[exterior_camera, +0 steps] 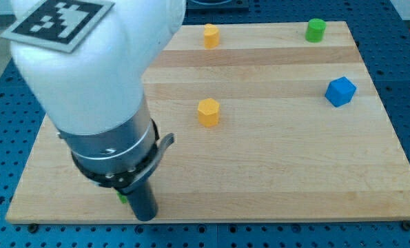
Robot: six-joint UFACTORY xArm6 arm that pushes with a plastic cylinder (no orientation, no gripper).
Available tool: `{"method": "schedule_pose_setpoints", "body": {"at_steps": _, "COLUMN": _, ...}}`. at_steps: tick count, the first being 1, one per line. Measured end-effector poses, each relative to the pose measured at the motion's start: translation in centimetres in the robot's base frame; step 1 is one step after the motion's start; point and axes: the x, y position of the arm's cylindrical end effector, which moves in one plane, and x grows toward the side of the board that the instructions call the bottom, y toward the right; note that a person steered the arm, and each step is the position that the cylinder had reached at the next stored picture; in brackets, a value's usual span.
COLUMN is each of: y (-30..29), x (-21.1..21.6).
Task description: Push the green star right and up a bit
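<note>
Only a small sliver of the green star (123,198) shows, near the board's bottom left. The rest is hidden behind my arm's grey collar and the dark rod. My tip (145,218) rests on the board near its bottom edge, just right of and slightly below that green sliver. I cannot tell whether the tip touches the star.
A yellow hexagon block (208,111) sits mid-board, up and right of my tip. Another yellow block (211,34) is at the top centre, a green cylinder (315,29) at the top right, and a blue cube (340,91) at the right. The wooden board (273,172) lies on a blue perforated table.
</note>
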Motion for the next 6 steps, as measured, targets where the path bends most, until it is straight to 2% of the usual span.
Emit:
{"method": "schedule_pose_setpoints", "body": {"at_steps": 2, "y": -8.0, "x": -0.1}}
{"method": "schedule_pose_setpoints", "body": {"at_steps": 3, "y": -9.1, "x": -0.3}}
{"method": "schedule_pose_setpoints", "body": {"at_steps": 4, "y": -6.4, "x": -2.2}}
{"method": "schedule_pose_setpoints", "body": {"at_steps": 6, "y": 3.6, "x": -6.0}}
